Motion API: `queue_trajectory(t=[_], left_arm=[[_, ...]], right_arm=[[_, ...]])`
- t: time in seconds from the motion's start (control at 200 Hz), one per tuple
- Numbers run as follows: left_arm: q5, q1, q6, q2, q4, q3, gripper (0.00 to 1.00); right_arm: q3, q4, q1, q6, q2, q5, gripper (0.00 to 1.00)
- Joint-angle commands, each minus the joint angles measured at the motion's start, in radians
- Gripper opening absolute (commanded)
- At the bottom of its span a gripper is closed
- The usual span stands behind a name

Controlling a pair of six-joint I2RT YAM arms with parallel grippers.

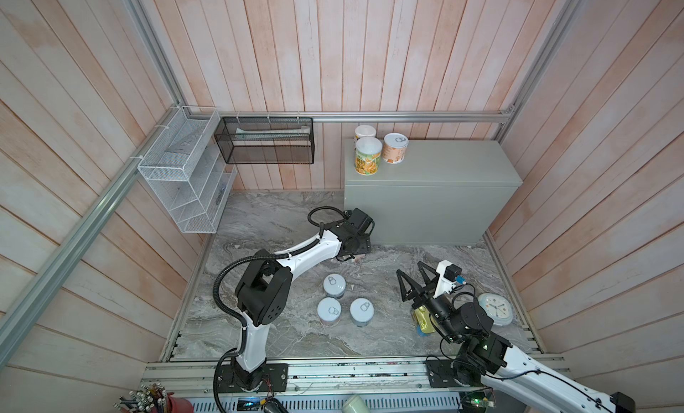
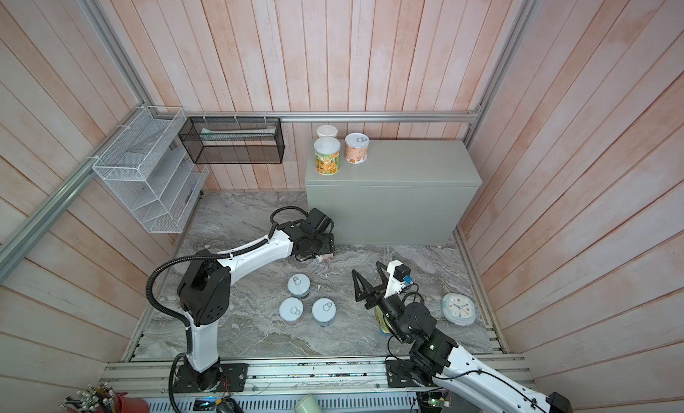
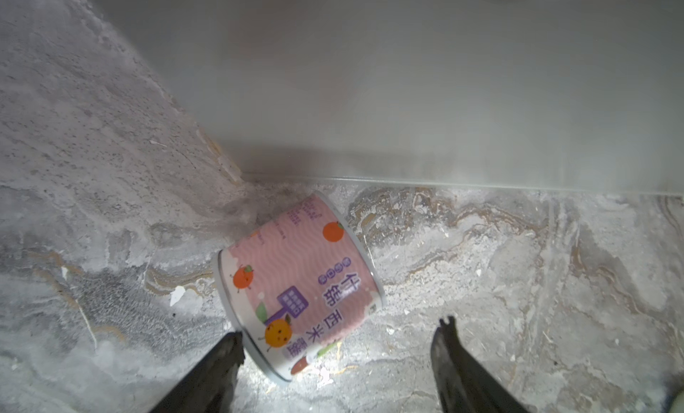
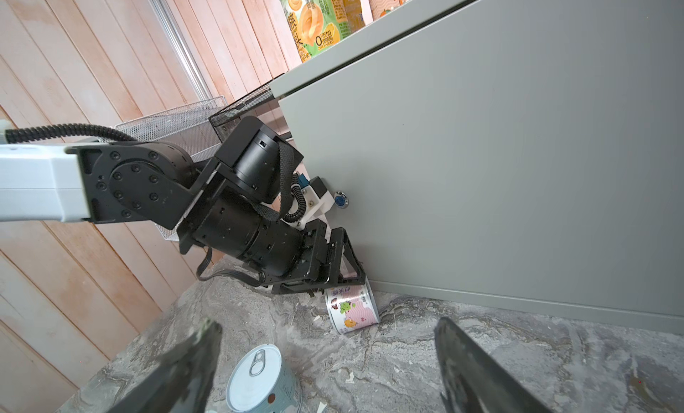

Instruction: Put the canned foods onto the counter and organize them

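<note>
Right wrist alone: lock [image 4: 339,200] on counter [image 4: 518,170]

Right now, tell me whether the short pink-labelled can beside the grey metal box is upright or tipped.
Tipped: the short pink-labelled can lies on its side, curved label facing upward.

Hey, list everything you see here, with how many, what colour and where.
Counter: one, grey, back right.
Yellow-green cans: two, white lids, counter's back-left corner.
Peach can: one, beside them.
Blue cans: three, upright, mid floor.
Pink can: one, on its side at counter's foot.
Gold tin: one, front right, partly hidden.
Clock: one, white, floor, far right.
Rack: one, white wire, left wall.
Basket: one, black mesh, back wall.
Left end effector: open, at pink can.
Right end effector: open, empty.
</note>
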Motion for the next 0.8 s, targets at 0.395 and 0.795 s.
queue_trajectory(t=[0.395, 0.795], left_arm=[[-0.212, -0.033, -0.11, 0.116, 0.044, 0.017, 0.81], [-0.186, 0.019, -0.146, 0.003, 0.101, -0.164, 0.81]], right_arm=[[0.02, -0.274, -0.002, -0.003, -0.242, 0.012, 0.91], [0.044, -0.349, -0.003, 0.026, -0.274, -0.016, 0.91]])
